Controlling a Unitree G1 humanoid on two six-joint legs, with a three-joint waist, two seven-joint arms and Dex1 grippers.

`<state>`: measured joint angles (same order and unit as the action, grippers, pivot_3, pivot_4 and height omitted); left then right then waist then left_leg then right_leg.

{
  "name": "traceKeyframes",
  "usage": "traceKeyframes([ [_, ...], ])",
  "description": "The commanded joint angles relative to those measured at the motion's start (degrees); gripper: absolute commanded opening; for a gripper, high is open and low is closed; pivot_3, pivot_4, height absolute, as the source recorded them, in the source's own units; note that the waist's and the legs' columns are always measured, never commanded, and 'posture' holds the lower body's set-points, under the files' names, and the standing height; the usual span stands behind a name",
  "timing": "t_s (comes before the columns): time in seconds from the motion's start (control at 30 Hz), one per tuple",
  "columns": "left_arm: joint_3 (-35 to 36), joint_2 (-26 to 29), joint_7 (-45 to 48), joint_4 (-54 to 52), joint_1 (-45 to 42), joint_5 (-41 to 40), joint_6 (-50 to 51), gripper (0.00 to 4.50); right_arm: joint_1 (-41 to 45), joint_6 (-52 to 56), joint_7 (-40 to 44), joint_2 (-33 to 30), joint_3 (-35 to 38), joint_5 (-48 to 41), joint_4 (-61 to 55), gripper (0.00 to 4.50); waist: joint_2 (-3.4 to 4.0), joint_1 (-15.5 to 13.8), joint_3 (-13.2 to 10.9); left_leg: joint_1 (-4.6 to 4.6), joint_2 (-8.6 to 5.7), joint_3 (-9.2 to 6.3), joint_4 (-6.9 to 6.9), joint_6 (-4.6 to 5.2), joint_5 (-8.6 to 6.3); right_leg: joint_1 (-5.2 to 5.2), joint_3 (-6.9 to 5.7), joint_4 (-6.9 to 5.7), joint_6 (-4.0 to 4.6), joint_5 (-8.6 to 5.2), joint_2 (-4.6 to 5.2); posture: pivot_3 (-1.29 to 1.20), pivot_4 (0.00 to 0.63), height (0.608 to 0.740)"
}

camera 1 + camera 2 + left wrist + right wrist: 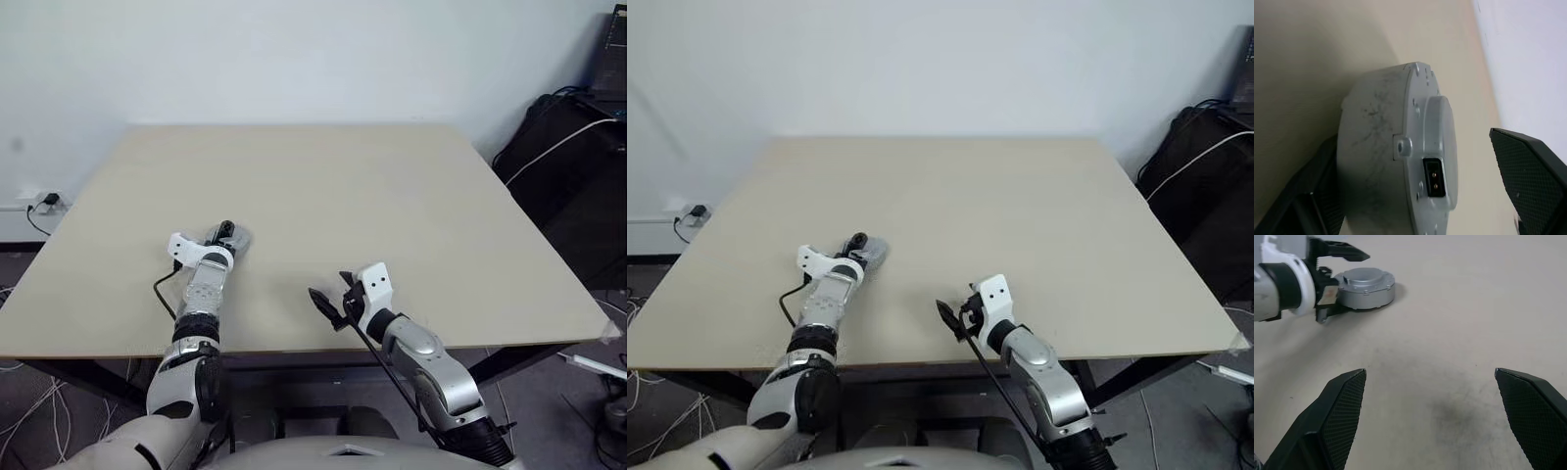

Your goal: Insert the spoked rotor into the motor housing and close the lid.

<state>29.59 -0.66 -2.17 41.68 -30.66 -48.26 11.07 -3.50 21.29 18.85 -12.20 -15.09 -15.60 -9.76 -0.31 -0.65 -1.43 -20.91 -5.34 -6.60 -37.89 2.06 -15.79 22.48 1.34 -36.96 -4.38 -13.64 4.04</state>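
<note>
Motor housing (pixel 1365 288) lidded on table (pixel 392 215), between spread left end effector (pixel 1339 281) fingers; right end effector (pixel 1440 416) spread

Lighting's pretty even and soft from overhead here, no harsh glare on my table (pixel 392 215). Only faint shadows sit under my arms. Up close, my left wrist view goes soft: the motor housing (pixel 1396 161) looks slightly blurry, with a dim shadow beside it. Head views stay fairly crisp.
</note>
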Motion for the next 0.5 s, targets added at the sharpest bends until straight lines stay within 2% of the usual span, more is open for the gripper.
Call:
traceKeyframes([
  [0.03,-3.7,-0.2,-0.9,-13.1,7.4,2.4,6.1,4.46,0.6,1.0,0.3,0.6,1.7,-0.4,-1.7,4.5,0.08,0.3,0.1,0.0,0.01,0.0,0.01,0.0,0.0,0.01,0.01,0.0,0.01,0.0,0.0,0.0,0.0,0.74],
  [0.17,-10.8,1.0,1.2,-29.9,20.2,5.2,13.2,4.46,0.1,0.8,0.5,0.5,1.9,0.6,-1.7,4.5,0.23,0.9,0.3,0.07,-0.01,0.1,0.13,0.04,-0.04,0.02,0.19,0.0,0.03,0.01,0.02,0.0,0.0,0.74],
  [0.3,-15.9,3.6,3.6,-43.7,32.6,9.3,15.1,4.46,-0.7,-0.8,-0.9,1.4,2.1,2.6,-0.8,4.5,0.48,0.9,0.5,0.16,0.0,0.16,0.19,0.22,-0.22,-0.01,0.23,0.01,0.07,-0.02,0.02,0.0,0.0,0.74],
  [0.5,-22.6,4.4,6.6,-55.6,46.6,21.0,5.1,4.46,-1.2,-10.4,-6.2,3.9,3.6,8.7,2.6,4.5,0.63,0.1,0.5,0.26,0.1,0.17,0.19,-0.11,-0.31,-0.07,0.2,0.0,0.26,-0.14,-0.03,0.0,0.0,0.74],
])
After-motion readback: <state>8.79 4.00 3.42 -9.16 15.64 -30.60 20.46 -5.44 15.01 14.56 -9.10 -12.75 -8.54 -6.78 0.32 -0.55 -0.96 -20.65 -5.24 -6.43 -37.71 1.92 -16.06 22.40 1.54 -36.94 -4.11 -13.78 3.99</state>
